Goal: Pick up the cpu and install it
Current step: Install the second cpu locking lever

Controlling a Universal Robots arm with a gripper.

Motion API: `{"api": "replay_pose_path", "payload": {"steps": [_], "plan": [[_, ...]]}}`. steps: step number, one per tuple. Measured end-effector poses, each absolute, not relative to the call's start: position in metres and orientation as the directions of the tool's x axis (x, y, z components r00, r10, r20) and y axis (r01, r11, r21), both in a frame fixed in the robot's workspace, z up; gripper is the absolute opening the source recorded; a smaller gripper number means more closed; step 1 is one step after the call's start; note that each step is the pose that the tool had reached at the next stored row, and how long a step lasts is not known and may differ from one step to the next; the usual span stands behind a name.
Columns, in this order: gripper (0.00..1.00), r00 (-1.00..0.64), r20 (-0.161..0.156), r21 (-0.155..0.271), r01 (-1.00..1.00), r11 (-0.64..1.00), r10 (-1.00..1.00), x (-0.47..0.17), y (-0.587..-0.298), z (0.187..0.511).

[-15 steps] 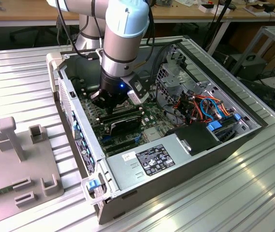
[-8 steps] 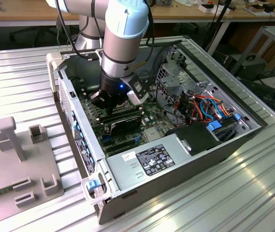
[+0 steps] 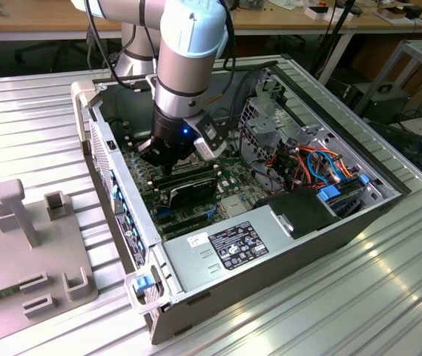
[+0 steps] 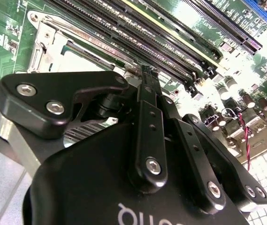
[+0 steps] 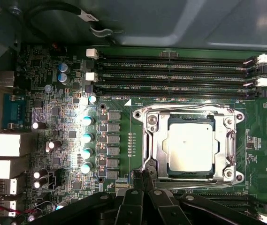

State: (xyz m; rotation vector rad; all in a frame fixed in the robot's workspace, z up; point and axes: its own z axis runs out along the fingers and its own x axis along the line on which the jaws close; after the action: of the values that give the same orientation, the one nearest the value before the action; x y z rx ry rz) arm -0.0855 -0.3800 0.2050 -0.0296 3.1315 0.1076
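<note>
In the first wrist view the cpu [image 5: 190, 145], a flat square chip with a silver-grey face, lies in the socket on the green motherboard. The socket's metal frame [image 5: 152, 140] surrounds it. My gripper [image 5: 141, 176] is shut, its two black fingertips pressed together with nothing seen between them, just beside the frame's edge and off the chip. In the second wrist view the closed fingers [image 4: 147, 103] point at the board beside the frame [image 4: 49, 44]. In the exterior view my gripper [image 3: 160, 157] reaches down into the open computer case [image 3: 122, 215].
Long black memory slots [image 5: 171, 75] run beside the socket, and a row of capacitors [image 5: 87, 137] stands on its other side. Orange and blue cables [image 3: 311, 163] lie at the case's right end in the exterior view. A grey fixture [image 3: 33, 245] lies at the exterior view's left.
</note>
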Motion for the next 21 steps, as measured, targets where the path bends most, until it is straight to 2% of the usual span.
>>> {"api": "replay_pose_path", "payload": {"steps": [21], "plan": [[0.11,-1.000,-0.010,0.069,-0.019,0.997,-0.019,-0.0887,-0.3813,0.2022]]}}
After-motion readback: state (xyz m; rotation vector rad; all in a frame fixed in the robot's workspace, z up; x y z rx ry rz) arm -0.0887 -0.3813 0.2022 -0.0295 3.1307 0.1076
